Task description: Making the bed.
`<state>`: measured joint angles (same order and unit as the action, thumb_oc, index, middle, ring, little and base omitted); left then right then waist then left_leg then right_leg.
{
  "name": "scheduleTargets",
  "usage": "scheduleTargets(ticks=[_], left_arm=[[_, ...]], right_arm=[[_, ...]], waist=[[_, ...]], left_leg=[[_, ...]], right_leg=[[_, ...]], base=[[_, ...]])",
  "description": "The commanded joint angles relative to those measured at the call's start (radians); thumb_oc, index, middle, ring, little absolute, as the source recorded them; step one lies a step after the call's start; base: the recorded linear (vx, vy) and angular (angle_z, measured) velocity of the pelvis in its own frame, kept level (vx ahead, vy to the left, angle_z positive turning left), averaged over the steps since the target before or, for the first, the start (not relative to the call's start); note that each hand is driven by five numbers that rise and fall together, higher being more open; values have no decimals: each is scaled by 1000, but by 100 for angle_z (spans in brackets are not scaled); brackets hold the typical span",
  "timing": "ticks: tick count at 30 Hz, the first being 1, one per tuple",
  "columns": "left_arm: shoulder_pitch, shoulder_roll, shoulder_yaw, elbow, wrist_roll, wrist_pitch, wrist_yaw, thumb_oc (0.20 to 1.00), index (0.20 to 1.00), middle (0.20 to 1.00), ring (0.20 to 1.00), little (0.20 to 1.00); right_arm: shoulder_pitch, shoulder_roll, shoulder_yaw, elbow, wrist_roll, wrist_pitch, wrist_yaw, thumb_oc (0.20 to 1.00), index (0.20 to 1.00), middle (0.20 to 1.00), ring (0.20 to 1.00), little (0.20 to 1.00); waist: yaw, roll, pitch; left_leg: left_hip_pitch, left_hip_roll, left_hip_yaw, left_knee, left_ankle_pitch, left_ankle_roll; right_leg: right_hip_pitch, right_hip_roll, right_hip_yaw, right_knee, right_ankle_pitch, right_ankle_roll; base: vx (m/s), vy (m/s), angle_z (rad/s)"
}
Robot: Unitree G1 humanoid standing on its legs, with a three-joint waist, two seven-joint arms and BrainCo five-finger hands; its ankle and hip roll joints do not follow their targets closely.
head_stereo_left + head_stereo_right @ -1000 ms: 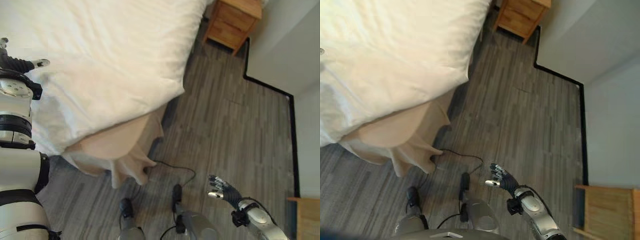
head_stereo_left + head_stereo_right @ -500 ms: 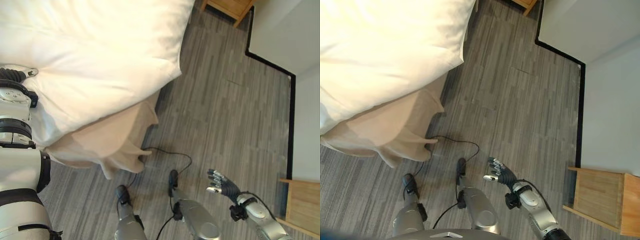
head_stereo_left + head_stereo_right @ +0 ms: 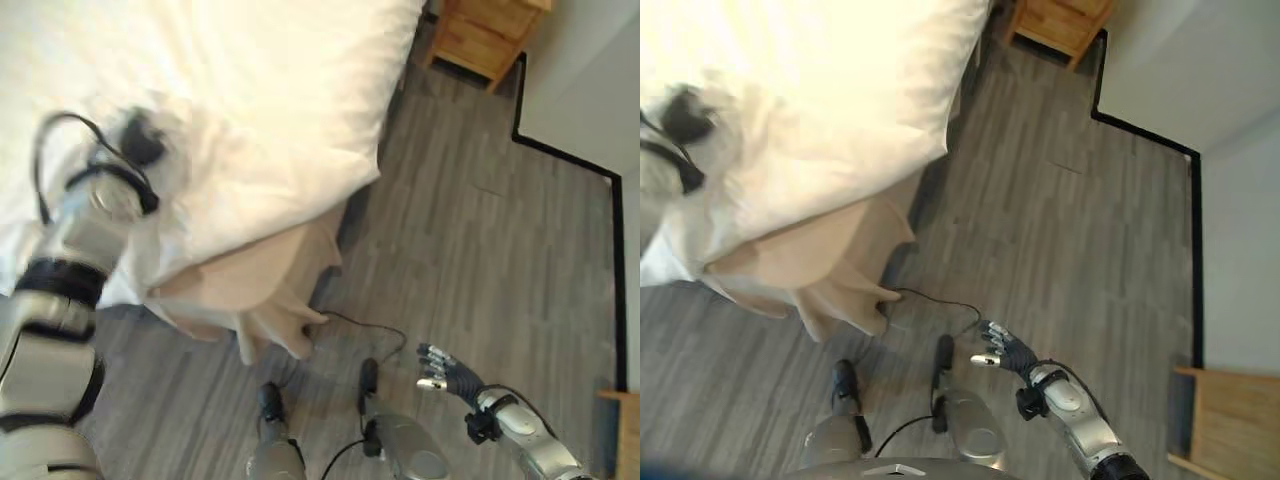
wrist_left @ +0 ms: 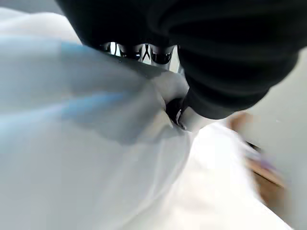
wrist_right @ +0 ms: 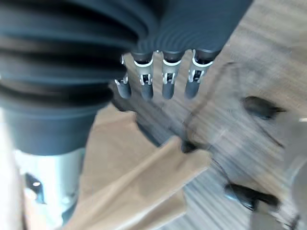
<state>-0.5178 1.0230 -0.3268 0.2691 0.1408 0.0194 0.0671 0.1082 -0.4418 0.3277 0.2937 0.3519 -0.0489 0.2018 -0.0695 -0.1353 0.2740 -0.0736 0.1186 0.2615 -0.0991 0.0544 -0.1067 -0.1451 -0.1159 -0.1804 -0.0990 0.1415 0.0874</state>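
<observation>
Bed was only partly made: left robot hand (image 3: 140,140) was bunched into the white duvet (image 3: 250,120), beige sheet (image 3: 250,290) sagging off the corner, right robot hand (image 3: 445,372) spread, empty.

white duvet (image 3: 260,110) | rumpled on bed | corner overhanging beige sheet (image 3: 255,285)

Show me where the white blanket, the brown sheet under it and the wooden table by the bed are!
white blanket (image 3: 260,90), left eye view, its flat top.
brown sheet (image 3: 250,290), left eye view, the hanging corner.
wooden table (image 3: 485,35), left eye view, its front.
</observation>
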Motion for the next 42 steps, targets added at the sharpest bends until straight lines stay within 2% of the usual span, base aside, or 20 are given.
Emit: scheduleTargets(ticks=[1, 2, 3, 4, 5, 7, 10, 13, 15, 16, 17, 18, 19, 20, 21, 27, 34, 38, 39, 42], left_arm=[[126, -48, 43, 58, 29, -35, -153, 200, 200, 200, 200, 200], [246, -73, 64, 26, 21, -36, -208, 200, 200, 200, 200, 200], [255, -73, 72, 21, 22, -35, -209, 200, 200, 200, 200, 200], [470, -133, 149, -65, -38, -40, -286, 200, 200, 200, 200, 200], [561, -166, 151, -56, -38, -43, -323, 200, 200, 200, 200, 200], [683, -278, 126, 58, 22, -45, -341, 200, 200, 200, 200, 200], [813, -351, 78, 179, 156, -78, -348, 200, 200, 200, 200, 200], [825, -475, -61, 453, 363, -123, -289, 200, 200, 200, 200, 200], [830, -524, -114, 524, 423, -129, -277, 200, 200, 200, 200, 200], [854, -604, -192, 607, 510, -152, -284, 200, 200, 200, 200, 200], [904, -652, -269, 599, 541, -198, -359, 200, 200, 200, 200, 200], [919, -663, -275, 618, 551, -196, -375, 200, 200, 200, 200, 200], [940, -687, -293, 624, 530, -202, -421, 805, 805, 805, 805, 805], [945, -693, -290, 638, 529, -197, -428, 805, 805, 805, 805, 805], [950, -705, -283, 649, 505, -191, -440, 1000, 1000, 1000, 1000, 1000], [921, -711, -252, 744, 463, -147, -474, 1000, 1000, 1000, 1000, 1000], [899, -670, -283, 870, 648, -137, -473, 1000, 1000, 1000, 1000, 1000], [909, -657, -243, 911, 649, -118, -498, 1000, 1000, 1000, 1000, 1000], [903, -646, -213, 920, 627, -109, -495, 1000, 1000, 1000, 1000, 1000], [880, -632, -189, 929, 628, -95, -487, 1000, 1000, 1000, 1000, 1000]], right_arm=[[40, 3, -48, -7, -41, -3, 15, 1000, 1000, 1000, 1000, 1000], [47, 5, -71, -3, -54, 3, 21, 1000, 1000, 1000, 1000, 1000], [47, 3, -68, -3, -54, 3, 21, 1000, 1000, 1000, 1000, 1000], [63, 9, -101, -3, -70, 6, 38, 1000, 1000, 1000, 1000, 1000], [71, 8, -104, 1, -81, 8, 43, 1000, 1000, 1000, 1000, 1000], [56, 9, -116, 15, -95, 4, 40, 1000, 1000, 1000, 1000, 1000], [57, 5, -135, 22, -85, -9, 35, 1000, 1000, 1000, 1000, 1000], [49, 8, -117, 32, -72, -33, 11, 1000, 1000, 1000, 1000, 1000], [45, 9, -112, 32, -66, -42, -1, 1000, 1000, 1000, 1000, 1000], [42, 11, -108, 33, -56, -55, -14, 1000, 1000, 1000, 1000, 1000], [44, 9, -114, 23, -48, -63, -21, 1000, 1000, 1000, 1000, 1000], [45, 10, -116, 21, -52, -65, -21, 1000, 1000, 1000, 1000, 1000], [48, 9, -118, 21, -59, -60, -20, 1000, 1000, 1000, 1000, 1000], [48, 6, -121, 20, -66, -59, -22, 1000, 1000, 1000, 1000, 1000], [50, 5, -128, 18, -71, -55, -24, 1000, 1000, 1000, 1000, 1000], [22, -5, -172, 42, -91, -37, -54, 1000, 1000, 1000, 1000, 1000], [-19, -30, -208, 55, -125, -27, -85, 1000, 1000, 1000, 1000, 1000], [-13, -42, -231, 40, -133, -14, -87, 1000, 1000, 1000, 1000, 1000], [-19, -48, -232, 42, -148, -10, -87, 1000, 1000, 1000, 1000, 1000], [-28, -49, -229, 36, -161, -4, -78, 1000, 1000, 1000, 1000, 1000]], waist=[[34, 51, -71], [43, 60, -84], [39, 60, -87], [50, 74, -109], [49, 79, -124], [60, 91, -143], [70, 100, -164], [76, 109, -178], [79, 111, -181], [81, 114, -189], [81, 119, -199], [82, 119, -201], [83, 122, -210], [84, 122, -213], [86, 123, -216], [83, 134, -228], [71, 160, -232], [65, 171, -217], [65, 177, -194], [60, 182, -171]], left_leg=[[17, -34, -47, 12, -15, 45], [34, -36, -52, 12, -22, 47], [31, -37, -52, 12, -19, 47], [54, -37, -57, 12, -28, 49], [59, -38, -56, 12, -25, 51], [76, -40, -62, 12, -27, 54], [90, -41, -67, 12, -30, 59], [107, -41, -72, 12, -39, 62], [110, -42, -74, 12, -41, 62], [114, -44, -76, 12, -44, 63], [115, -47, -77, 12, -40, 65], [115, -47, -78, 12, -41, 66], [115, -48, -80, 12, -42, 66], [115, -48, -82, 12, -42, 66], [115, -48, -83, 12, -42, 66], [116, -53, -99, 12, -39, 67], [118, -60, -102, 12, -42, 67], [110, -61, -97, 12, -39, 67], [103, -57, -89, 12, -39, 69], [84, -49, -74, 12, -32, 73]], right_leg=[[52, -46, -21, 36, -20, 95], [70, -49, -24, 43, -31, 94], [67, -50, -24, 42, -29, 93], [92, -51, -22, 50, -43, 90], [99, -52, -23, 50, -46, 88], [116, -52, -26, 57, -56, 84], [135, -52, -31, 58, -62, 82], [153, -52, -34, 63, -74, 84], [158, -51, -36, 63, -77, 83], [166, -52, -35, 61, -79, 83], [166, -52, -35, 58, -75, 83], [166, -52, -34, 58, -75, 82], [168, -53, -34, 59, -76, 83], [169, -53, -34, 59, -77, 83], [172, -53, -36, 59, -77, 82], [186, -53, -45, 54, -78, 77], [187, -59, -42, 60, -84, 72], [174, -60, -39, 65, -84, 71], [144, -66, -60, 89, -71, 77], [86, -66, -39, 163, -78, 82]], base=[[85, 16, 28], [43, 1, 16], [97, 0, 12], [48, -9, 10], [84, -18, 6], [41, -18, 8], [6, -6, 2], [1, -9, 1], [0, 0, 0], [7, -29, -4], [0, 0, 0], [-6, -24, 5], [-7, -21, 4], [-9, -23, 6], [0, 0, 0], [-13, -10, 10], [-3, -1, 2], [-24, 11, 4], [-90, 21, -2], [-138, 20, -14]])
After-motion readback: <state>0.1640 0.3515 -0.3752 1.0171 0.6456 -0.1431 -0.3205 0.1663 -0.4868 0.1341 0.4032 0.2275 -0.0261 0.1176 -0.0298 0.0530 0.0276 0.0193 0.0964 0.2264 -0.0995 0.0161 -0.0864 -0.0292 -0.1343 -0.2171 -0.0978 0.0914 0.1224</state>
